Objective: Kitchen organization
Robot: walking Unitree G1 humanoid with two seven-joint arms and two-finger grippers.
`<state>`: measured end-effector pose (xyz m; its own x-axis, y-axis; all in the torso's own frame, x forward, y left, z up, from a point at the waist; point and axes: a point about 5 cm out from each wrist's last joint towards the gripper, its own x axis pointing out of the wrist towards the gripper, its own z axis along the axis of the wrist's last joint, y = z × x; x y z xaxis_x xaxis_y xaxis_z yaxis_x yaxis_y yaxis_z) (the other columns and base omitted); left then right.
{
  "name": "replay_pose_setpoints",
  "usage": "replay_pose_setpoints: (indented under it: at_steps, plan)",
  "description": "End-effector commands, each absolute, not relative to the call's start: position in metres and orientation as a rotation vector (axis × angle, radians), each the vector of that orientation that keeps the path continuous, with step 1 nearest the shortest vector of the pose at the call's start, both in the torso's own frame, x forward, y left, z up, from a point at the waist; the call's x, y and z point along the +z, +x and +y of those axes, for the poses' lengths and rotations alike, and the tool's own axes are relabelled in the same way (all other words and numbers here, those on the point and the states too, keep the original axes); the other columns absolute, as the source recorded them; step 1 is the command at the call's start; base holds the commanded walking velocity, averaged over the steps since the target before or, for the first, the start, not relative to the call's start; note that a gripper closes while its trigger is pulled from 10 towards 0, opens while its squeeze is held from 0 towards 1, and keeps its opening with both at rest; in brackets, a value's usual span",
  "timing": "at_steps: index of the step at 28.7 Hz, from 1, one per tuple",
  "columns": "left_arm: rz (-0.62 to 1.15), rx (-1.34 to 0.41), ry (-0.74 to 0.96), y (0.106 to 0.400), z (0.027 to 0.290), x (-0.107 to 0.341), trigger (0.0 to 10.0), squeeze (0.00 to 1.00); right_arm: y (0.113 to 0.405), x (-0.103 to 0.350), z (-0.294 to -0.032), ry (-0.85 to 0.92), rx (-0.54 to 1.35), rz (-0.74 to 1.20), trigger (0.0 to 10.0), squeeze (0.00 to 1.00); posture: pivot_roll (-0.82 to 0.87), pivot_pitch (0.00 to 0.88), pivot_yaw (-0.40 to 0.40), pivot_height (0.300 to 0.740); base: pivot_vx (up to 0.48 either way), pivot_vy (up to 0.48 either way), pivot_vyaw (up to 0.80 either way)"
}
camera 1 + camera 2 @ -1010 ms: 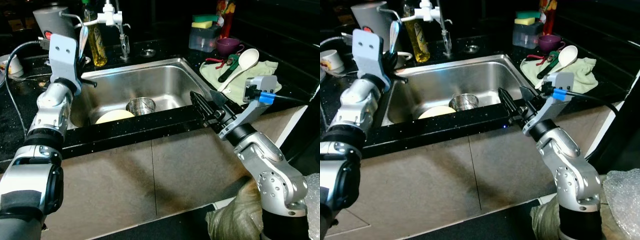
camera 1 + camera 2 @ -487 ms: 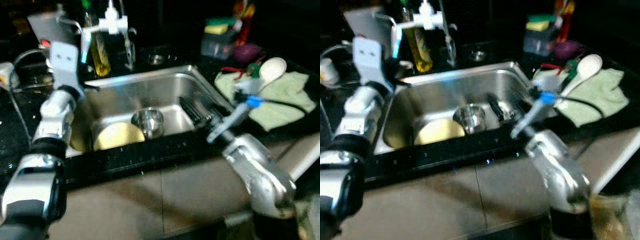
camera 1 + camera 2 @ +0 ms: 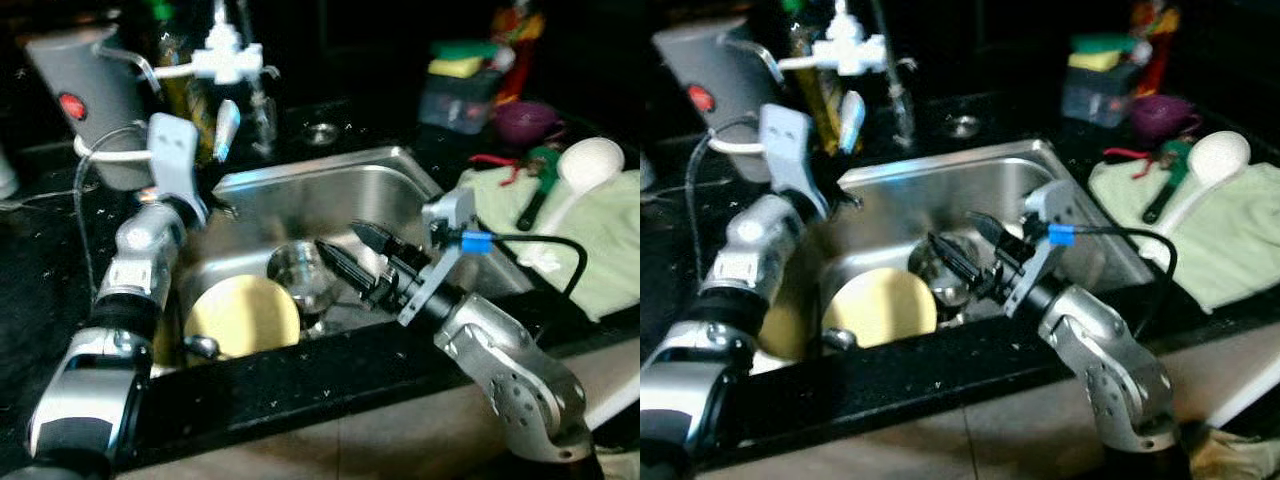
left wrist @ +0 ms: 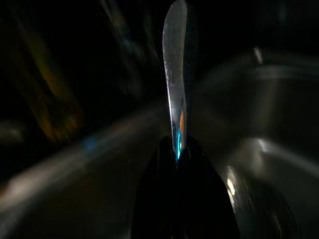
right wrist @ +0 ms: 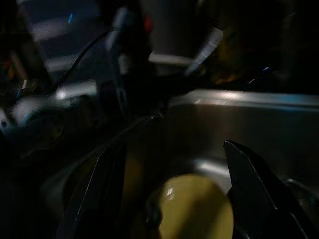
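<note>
The stainless sink (image 3: 300, 195) takes up the middle of the counter, and both grippers work over it. The right gripper (image 3: 345, 250) reaches into the basin from the near right rim with its two black fingers spread apart and nothing between them. Below and ahead of its tips, toward the robot's left, a pale yellow plate (image 3: 243, 315) lies on the basin floor. A small steel bowl (image 3: 297, 277) sits just beside the plate and almost directly under the left-hand finger. The right wrist view confirms this layout: the plate (image 5: 195, 208) appears low between the two spread fingers.

The left gripper (image 3: 215, 160) is raised over the left rim of the sink, closed on a spoon (image 3: 224, 128). The spoon's long axis runs up and away from the fingers, toward the faucet (image 3: 228, 60). In the left wrist view the spoon (image 4: 175, 74) stands straight out of the closed fingertips.

Judgement: the right arm is the nearer one to the dishes. Its next move is a short descent forward and to its left, and the bowl is the closer target.

A green cloth (image 3: 590, 235) with a white ladle (image 3: 575, 180) lies well to the right of the right gripper.
</note>
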<state>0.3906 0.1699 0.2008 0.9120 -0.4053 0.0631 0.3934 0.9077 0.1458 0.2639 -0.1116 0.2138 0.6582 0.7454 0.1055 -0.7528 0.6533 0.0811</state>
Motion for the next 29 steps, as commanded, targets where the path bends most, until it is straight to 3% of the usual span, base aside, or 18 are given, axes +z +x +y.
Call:
replay_pose_setpoints:
  at_steps: [1,6,15,16,17,18,24,25,26,27,29]
  plan:
    - [-0.039,-0.466,0.162,0.389,0.166,0.196,10.0,0.00,0.258,0.212,-0.108,0.089,0.893,-0.048,10.0,0.00,-0.11,0.000,0.072,0.740,0.000,0.000,0.00]
    - [0.107,-0.574,0.229,0.381,0.162,0.173,10.0,0.00,0.252,0.209,-0.108,0.013,0.942,0.003,10.0,0.00,-0.11,0.000,0.073,0.740,0.000,0.000,0.00]
    - [0.167,-0.662,0.253,0.375,0.160,0.163,10.0,0.00,0.246,0.207,-0.106,-0.043,0.982,0.042,10.0,0.00,-0.12,0.000,0.078,0.740,0.000,0.000,0.00]
    - [0.182,-0.674,0.259,0.374,0.159,0.161,10.0,0.16,0.245,0.207,-0.106,-0.054,0.994,0.052,10.0,0.00,-0.13,0.000,0.078,0.740,0.000,0.000,0.00]
    - [0.182,-0.674,0.259,0.374,0.159,0.161,10.0,0.16,0.245,0.207,-0.106,-0.054,0.994,0.052,10.0,0.00,-0.13,0.000,0.078,0.740,0.000,0.000,0.00]
    - [0.191,-0.682,0.262,0.374,0.159,0.160,10.0,1.00,0.243,0.206,-0.105,-0.062,1.002,0.059,10.0,0.00,-0.13,0.000,0.078,0.740,0.000,0.000,0.00]
    - [0.163,-0.631,0.282,0.376,0.164,0.166,10.0,1.00,0.240,0.206,-0.105,-0.085,1.024,0.079,10.0,0.00,-0.13,0.000,0.078,0.740,0.000,0.000,0.00]
    - [0.115,-0.611,0.265,0.377,0.164,0.175,10.0,0.52,0.240,0.206,-0.105,-0.084,1.024,0.078,10.0,0.00,-0.13,0.000,0.077,0.740,0.000,0.000,0.00]
    - [0.115,-0.611,0.265,0.377,0.164,0.175,10.0,0.52,0.240,0.206,-0.105,-0.084,1.024,0.078,10.0,0.00,-0.13,0.000,0.077,0.740,0.000,0.000,0.00]
    - [0.072,-0.599,0.235,0.378,0.164,0.182,10.0,0.00,0.240,0.207,-0.105,-0.083,1.022,0.075,10.0,0.00,-0.12,0.000,0.076,0.740,0.000,0.000,0.00]
    - [-0.027,-0.572,0.145,0.377,0.163,0.198,10.0,0.00,0.242,0.208,-0.105,-0.060,1.010,0.060,10.0,0.00,-0.12,0.000,0.077,0.740,0.000,0.000,0.00]
